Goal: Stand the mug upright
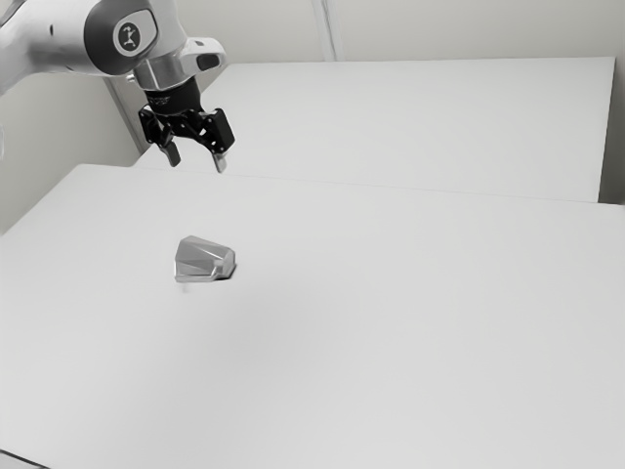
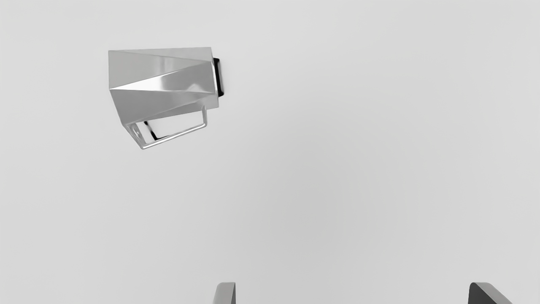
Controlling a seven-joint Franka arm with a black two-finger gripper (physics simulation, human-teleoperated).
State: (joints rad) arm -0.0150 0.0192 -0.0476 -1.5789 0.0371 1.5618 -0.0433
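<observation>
And here we are, with the mug [image 1: 202,261] lying on its side on the table [image 1: 391,371], its mouth facing out of sight and its underside pressed down where neither camera reaches. The arm [image 1: 39,39] is cut off at the exterior view's upper left, and the wrist view crops the fingers down to their tips. The handle [image 2: 175,136] is hard to pick out from the side, but the wrist view has it clearly, jutting from the mug's flank on the side nearer the gripper [image 1: 197,165]. The broader end, probably the mouth, points to the exterior view's left, the narrower end to its right; the long axis lies nearly level, roughly parallel to a line between the fingertips. Up above, well apart from the mug, the gripper hangs with its fingers spread wide (quite a gap, that).
</observation>
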